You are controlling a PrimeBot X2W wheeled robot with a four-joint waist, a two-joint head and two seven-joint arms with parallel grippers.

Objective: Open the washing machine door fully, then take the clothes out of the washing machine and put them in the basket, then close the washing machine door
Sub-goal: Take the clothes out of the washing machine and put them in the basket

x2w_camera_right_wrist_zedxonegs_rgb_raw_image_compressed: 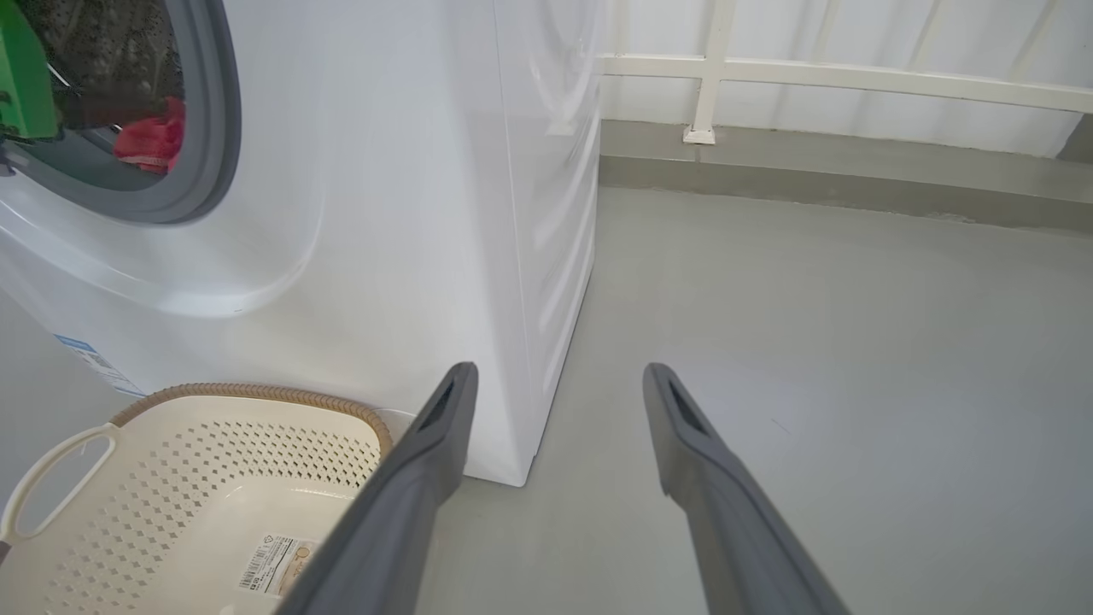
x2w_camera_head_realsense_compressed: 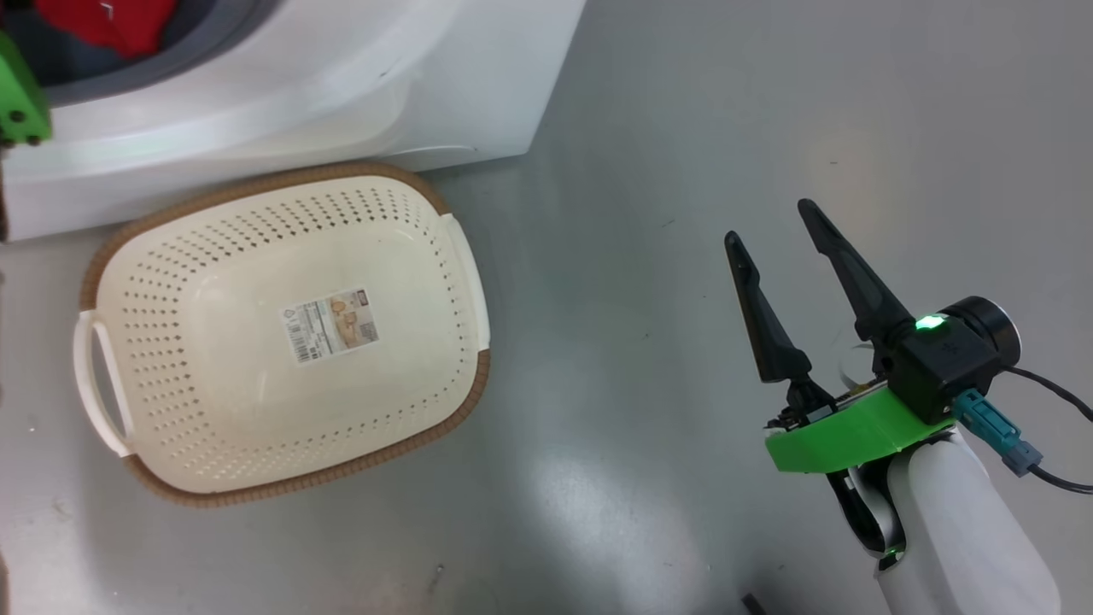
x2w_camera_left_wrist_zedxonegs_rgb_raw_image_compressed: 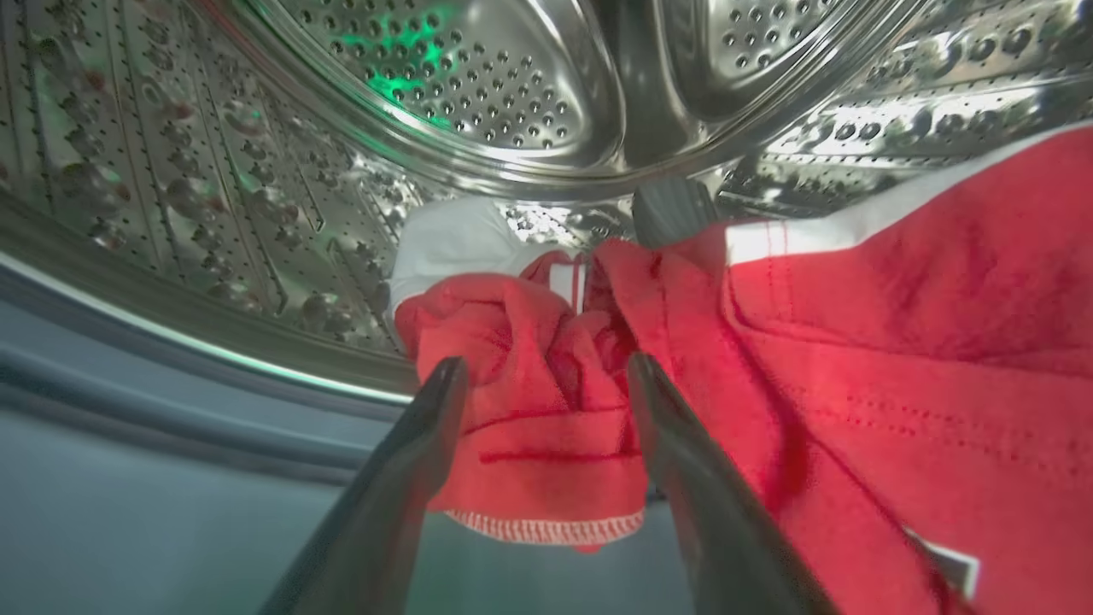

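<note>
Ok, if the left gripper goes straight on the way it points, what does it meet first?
The left gripper would meet the clothes first: a bunched red fold lies right ahead of its open fingertips, though depth is unclear.

clothes (x2w_camera_head_realsense_compressed: 107, 24) cut by top edge, basket (x2w_camera_right_wrist_zedxonegs_rgb_raw_image_compressed: 248, 391) cropped below

The washing machine (x2w_camera_right_wrist_zedxonegs_rgb_raw_image_compressed: 410, 213) has a smooth, glossy white shell; its drum (x2w_camera_left_wrist_zedxonegs_rgb_raw_image_compressed: 478, 85), at twelve o'clock in the left wrist view, is mirror-bright perforated steel. The clothes (x2w_camera_left_wrist_zedxonegs_rgb_raw_image_compressed: 897, 342) are soft, matt red cloth. The basket (x2w_camera_head_realsense_compressed: 171, 256) is matt plastic with a paper label (x2w_camera_head_realsense_compressed: 330, 325).
</note>
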